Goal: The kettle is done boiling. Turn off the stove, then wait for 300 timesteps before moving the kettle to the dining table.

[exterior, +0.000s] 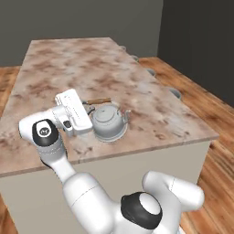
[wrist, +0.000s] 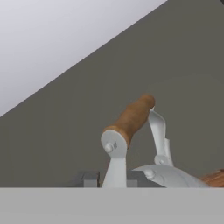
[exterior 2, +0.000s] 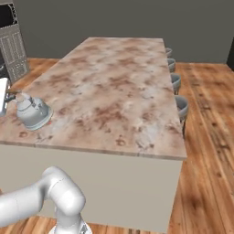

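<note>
While the arm reaches out from the lower right of the left base view, the kettle [exterior: 109,122] is held upright above the dining table [exterior: 137,87], near the slab's front edge, at about five o'clock from its centre. The white hand covers the gripper [exterior: 86,109] at the kettle's nine o'clock; the brown wooden bar [exterior: 99,101] of the handle sticks out beyond the hand at about eleven o'clock from the lid.

From the right base view, the kettle [exterior 2: 33,113] is held over the table's [exterior 2: 119,87] near left corner, roughly eight o'clock from the middle, with grey stools [exterior 2: 181,106] lined along the three o'clock side.

Through the hand view, the wooden bar [wrist: 131,118] runs from seven toward one o'clock above the kettle's [wrist: 168,177] silver lid, and the claw is pinched narrow, gripping the handle.
</note>
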Tool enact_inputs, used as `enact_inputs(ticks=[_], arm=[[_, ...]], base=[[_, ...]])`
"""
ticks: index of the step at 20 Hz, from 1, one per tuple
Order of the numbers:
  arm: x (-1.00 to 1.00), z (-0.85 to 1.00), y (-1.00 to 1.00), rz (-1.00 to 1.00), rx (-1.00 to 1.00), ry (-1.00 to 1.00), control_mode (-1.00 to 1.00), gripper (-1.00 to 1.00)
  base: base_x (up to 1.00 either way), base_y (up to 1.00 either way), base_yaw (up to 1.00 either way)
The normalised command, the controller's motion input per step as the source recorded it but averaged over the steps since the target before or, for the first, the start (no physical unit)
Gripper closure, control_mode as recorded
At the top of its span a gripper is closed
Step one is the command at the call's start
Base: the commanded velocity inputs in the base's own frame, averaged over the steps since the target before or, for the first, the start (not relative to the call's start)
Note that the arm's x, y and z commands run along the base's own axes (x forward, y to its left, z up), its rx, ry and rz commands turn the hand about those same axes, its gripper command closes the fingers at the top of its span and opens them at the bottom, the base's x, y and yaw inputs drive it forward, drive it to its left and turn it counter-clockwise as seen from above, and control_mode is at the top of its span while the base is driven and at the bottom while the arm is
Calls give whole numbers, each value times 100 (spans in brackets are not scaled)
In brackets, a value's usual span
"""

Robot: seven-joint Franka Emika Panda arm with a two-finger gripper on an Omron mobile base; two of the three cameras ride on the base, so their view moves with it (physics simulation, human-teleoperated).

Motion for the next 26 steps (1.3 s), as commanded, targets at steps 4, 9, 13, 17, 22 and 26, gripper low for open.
enact_inputs(ticks=[4,9,13,17,22,26], arm=[[0,0,0,0,0,0,100,100],[0,0,0,0,0,0,100,100],[0,0,0,0,0,0,100,100],[0,0,0,0,0,0,100,100],[0,0,0,0,0,0,100,100],[0,0,0,0,0,0,100,100]], base=[[18,-68,0],[16,-75,0],[18,-69,0],[20,-74,1],[21,-73,3],[21,-67,8]])
